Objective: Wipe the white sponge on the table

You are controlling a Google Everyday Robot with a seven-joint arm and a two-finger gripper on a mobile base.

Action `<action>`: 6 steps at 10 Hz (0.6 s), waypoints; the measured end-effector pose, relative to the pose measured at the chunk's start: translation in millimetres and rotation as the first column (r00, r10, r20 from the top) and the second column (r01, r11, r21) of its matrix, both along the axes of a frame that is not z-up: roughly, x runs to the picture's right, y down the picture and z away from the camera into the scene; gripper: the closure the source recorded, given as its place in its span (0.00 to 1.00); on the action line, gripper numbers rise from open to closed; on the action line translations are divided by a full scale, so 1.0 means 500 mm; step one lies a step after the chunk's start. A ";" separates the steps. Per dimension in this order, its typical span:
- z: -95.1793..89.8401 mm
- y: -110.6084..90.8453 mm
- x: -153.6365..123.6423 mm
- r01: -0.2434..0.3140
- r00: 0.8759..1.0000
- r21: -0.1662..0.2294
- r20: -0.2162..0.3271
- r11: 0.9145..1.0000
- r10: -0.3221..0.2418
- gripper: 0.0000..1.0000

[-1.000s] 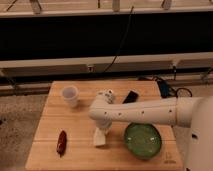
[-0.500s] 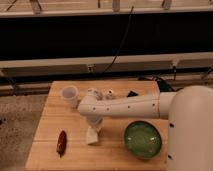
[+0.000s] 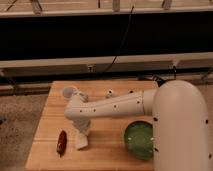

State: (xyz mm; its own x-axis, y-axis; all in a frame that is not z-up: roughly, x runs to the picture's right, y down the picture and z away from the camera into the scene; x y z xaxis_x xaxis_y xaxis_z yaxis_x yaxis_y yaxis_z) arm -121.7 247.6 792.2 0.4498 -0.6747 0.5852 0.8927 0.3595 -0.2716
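A: Step in hand, judged: sponge-wiping stroke across the counter [image 3: 107,150]. White sponge [image 3: 81,142] at near left of centre, held upright in the tool, just right of a small reddish-brown object [image 3: 61,142]. Tool [image 3: 83,131] directly above the sponge, at the wrist end of the white arm [image 3: 115,106] reaching leftward from the robot body on the right.

B: Advice for a clean stroke?

A: Steady downward pressure, sponge face flat, travel along the plank direction. Clearance to be kept from the reddish-brown object on the left and from the green bowl [image 3: 139,140] at near right. Stroke best kept short of the counter's near edge.

B: State of the tool?

A: Cannot tell: fingers merged with the wrist housing and the pale sponge. Contact with the sponge confirmed.

B: Hidden or cut off?

A: Upper part of the sponge covered by the tool. White cup [image 3: 67,92] at far left partly masked by the arm's elbow. Small white item [image 3: 109,92] at far centre only just showing above the arm, identity unclear. Right side of the counter wholly behind the robot body; right edge of the bowl likewise cropped.
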 end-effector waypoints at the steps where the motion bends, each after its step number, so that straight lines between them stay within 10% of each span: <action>1: -0.012 0.016 0.001 0.009 1.000 -0.007 0.012 1.000 -0.009 1.00; 6: -0.044 0.035 0.127 -0.047 0.998 0.009 -0.049 0.999 0.047 1.00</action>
State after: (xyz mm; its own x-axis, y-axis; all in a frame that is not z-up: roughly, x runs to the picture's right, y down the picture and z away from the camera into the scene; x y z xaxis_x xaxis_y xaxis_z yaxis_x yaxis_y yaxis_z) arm -58.3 264.9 770.2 0.5090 -0.6566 0.5566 0.8605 0.4028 -0.3118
